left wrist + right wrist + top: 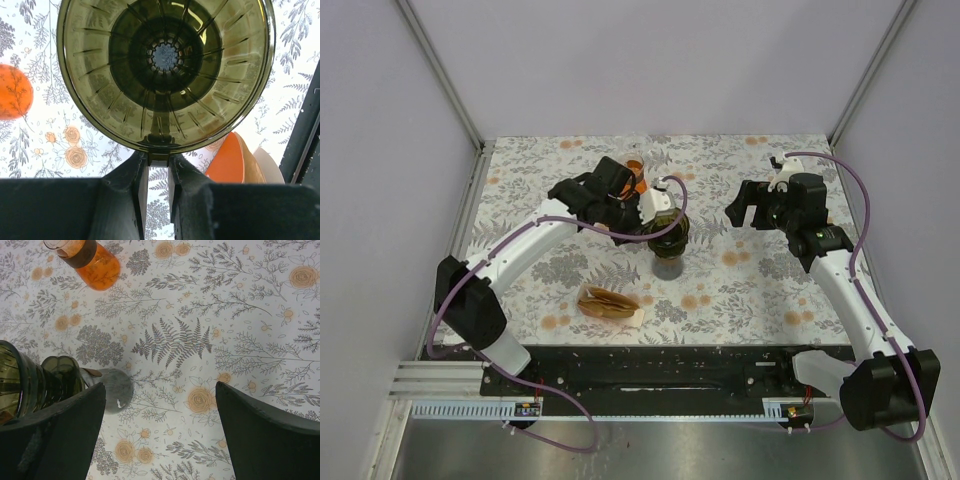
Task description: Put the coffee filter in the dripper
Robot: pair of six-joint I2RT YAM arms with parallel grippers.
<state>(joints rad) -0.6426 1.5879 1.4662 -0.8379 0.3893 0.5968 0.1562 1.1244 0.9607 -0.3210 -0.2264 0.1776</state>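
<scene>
Floral-patterned table (pixel 740 290), enclosed by pale panels (pixel 650 60).

Overhead view: the dripper (pixel 670 230) stands mid-table on a dark round base (pixel 668 268). Its long axis is vertical, wide mouth up, narrow end down. The left gripper (pixel 653 212) is at its rear-left side. The right gripper (pixel 750 212) hovers well apart to the right. A flask (pixel 636 178) of orange liquid stands just behind the dripper. The coffee filters (pixel 610 302) lie stacked near the front edge, apart from the dripper.

Left wrist view: the dripper's mouth faces the camera, with the ribbed inner wall and central drain hole in plain view. The fingers (pixel 142 180) are nearly closed, clamped on its handle (pixel 159 159).

Right wrist view: the jaws are spread wide, holding nothing. The dripper shows at the left edge, the flask at the top.
</scene>
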